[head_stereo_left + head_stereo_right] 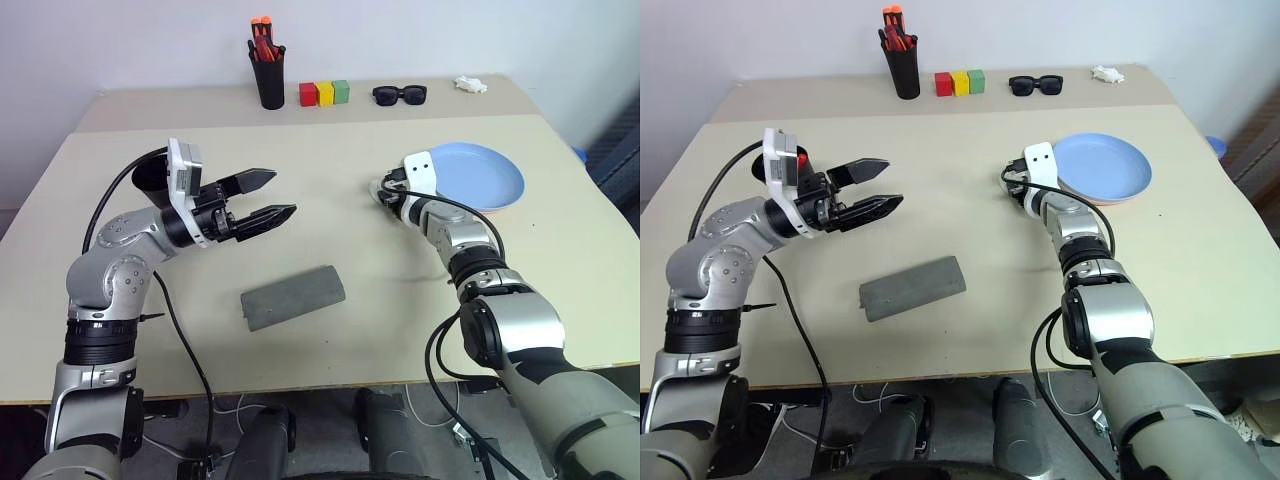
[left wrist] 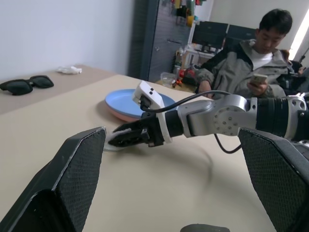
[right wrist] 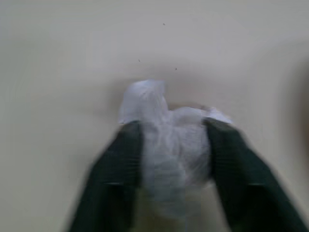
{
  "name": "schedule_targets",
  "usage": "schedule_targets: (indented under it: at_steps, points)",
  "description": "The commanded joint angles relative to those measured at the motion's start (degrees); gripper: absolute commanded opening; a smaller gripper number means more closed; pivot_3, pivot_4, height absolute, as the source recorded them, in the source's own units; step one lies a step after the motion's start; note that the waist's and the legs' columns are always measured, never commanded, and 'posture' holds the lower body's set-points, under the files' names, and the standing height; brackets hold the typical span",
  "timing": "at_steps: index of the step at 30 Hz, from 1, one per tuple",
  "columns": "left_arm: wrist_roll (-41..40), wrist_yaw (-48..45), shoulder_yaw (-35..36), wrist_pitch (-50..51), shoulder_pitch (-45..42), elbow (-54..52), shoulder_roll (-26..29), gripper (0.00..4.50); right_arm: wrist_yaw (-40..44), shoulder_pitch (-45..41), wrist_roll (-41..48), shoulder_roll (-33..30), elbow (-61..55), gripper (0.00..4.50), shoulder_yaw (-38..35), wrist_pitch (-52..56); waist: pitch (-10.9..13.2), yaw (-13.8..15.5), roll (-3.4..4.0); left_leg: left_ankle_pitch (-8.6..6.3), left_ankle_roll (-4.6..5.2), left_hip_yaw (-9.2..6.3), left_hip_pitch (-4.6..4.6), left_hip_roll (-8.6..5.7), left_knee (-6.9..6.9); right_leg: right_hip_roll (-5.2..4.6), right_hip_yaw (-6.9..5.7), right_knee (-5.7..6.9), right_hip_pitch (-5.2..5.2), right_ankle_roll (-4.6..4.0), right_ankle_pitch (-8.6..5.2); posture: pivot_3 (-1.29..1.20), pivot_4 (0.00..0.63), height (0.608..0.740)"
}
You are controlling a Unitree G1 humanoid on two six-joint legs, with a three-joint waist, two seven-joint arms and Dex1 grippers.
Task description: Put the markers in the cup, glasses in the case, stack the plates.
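Note:
My left gripper (image 1: 283, 193) hangs open and empty above the table's left half. The black cup (image 1: 147, 178) stands just behind its wrist, mostly hidden. The grey case (image 1: 293, 296) lies shut on the table, nearer the front than that gripper. At the right, the light blue plate (image 1: 478, 175) rests on the pink plate (image 2: 126, 115). My right gripper (image 3: 174, 159) is low on the table beside these plates, shut on a white crumpled wad (image 3: 159, 121). The markers and the glasses are at the back edge.
Along the back edge stand a black pen holder (image 1: 268, 80) with orange-tipped pens, three coloured blocks (image 1: 323, 93), black sunglasses (image 1: 400, 95) and a small white crumpled thing (image 1: 471, 85). A person (image 2: 260, 53) sits beyond the table's right side.

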Motion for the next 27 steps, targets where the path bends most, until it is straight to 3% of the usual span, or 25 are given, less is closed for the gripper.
schedule_targets:
  at_steps: [1,10,19,26,27]
  points:
    - [-1.24,0.64,1.35,0.25,-0.48,-2.45,0.63,4.50,0.36,-1.45,-0.33,-0.14,-0.04,0.04,-0.03,-0.90,0.00,0.00,0.00,0.00,0.00,0.00,0.00,0.00,0.00,0.00,0.00,0.00,0.00,0.00,0.00,0.00,0.150,0.740]
    - [-1.55,2.23,0.92,1.26,-1.21,-3.83,0.21,4.50,3.04,-2.75,2.14,-2.65,-3.19,0.04,-2.88,1.47,0.00,0.07,0.00,0.00,-0.01,0.00,0.00,0.00,0.00,0.00,0.00,0.00,0.00,0.00,0.00,0.00,0.150,0.740]
    - [-1.85,3.27,0.69,1.75,-2.53,-3.53,-0.53,4.50,2.40,-7.58,9.80,-15.64,-6.71,0.04,-12.74,4.82,0.02,0.25,0.04,0.00,0.00,0.00,-0.03,-0.02,-0.04,-0.02,-0.01,-0.06,0.00,0.00,0.00,0.00,0.150,0.740]
    - [-1.65,2.42,0.54,1.39,-3.96,-1.77,-0.81,4.50,1.08,-3.96,5.66,-17.92,-2.99,0.04,-9.96,2.04,0.00,-0.42,0.01,0.01,0.00,0.11,0.06,0.03,-0.10,0.02,0.05,-0.05,0.04,0.00,0.00,0.00,0.150,0.740]
    - [-1.61,1.99,0.55,1.36,-3.64,-1.70,-0.58,4.50,1.51,-3.48,5.85,-17.09,-2.72,0.38,-9.88,1.91,0.01,-0.47,0.02,0.01,0.00,0.11,0.05,0.03,-0.10,0.01,0.06,-0.04,0.03,0.00,0.00,0.00,0.150,0.740]
